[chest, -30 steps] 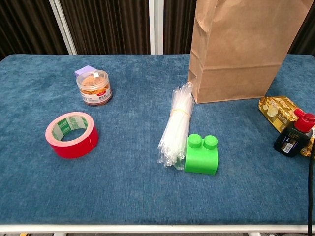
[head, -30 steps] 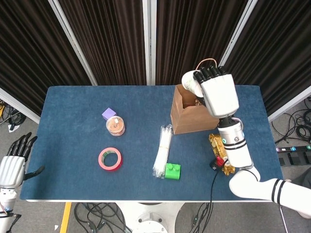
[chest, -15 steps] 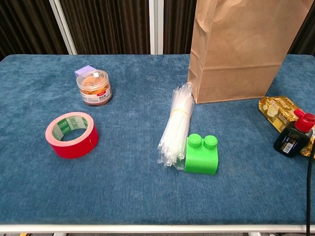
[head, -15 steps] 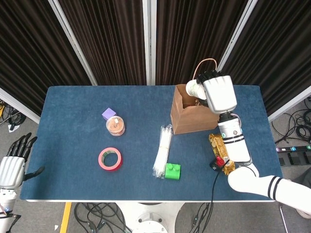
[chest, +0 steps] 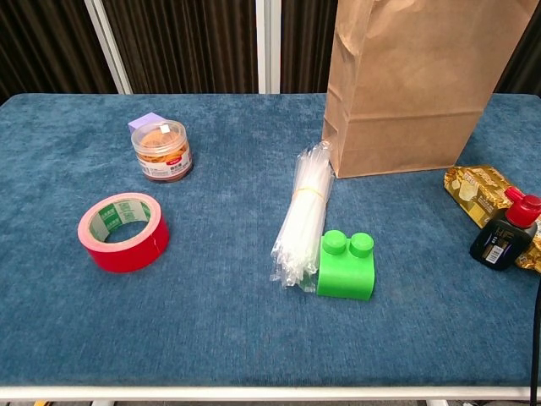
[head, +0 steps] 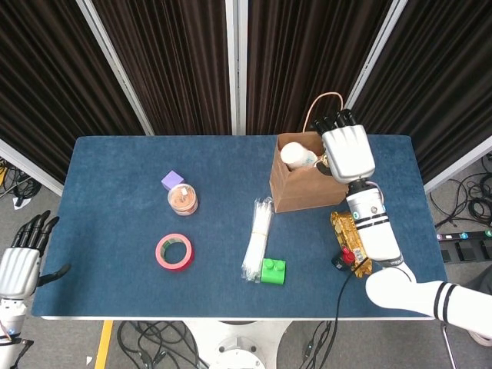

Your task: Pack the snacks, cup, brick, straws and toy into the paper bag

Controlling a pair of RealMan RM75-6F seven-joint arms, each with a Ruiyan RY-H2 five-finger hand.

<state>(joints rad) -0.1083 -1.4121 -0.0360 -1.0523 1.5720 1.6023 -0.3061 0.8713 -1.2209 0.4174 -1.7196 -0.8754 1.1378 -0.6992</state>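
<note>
Your left hand (head: 21, 257) hangs open off the left counter (head: 115, 292) edge, the green brick (chest: 346, 266) sits by the straws (chest: 303, 211), and farther back your right hand (head: 347, 150) sits over the paper bag (chest: 414, 85), the white cup (head: 296, 155) inside it; I cannot tell its grip.

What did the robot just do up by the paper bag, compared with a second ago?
The right hand drew back toward the bag's far right edge, and the white cup it held over the opening now lies inside the paper bag. The straws, green brick and left hand stayed put.
</note>
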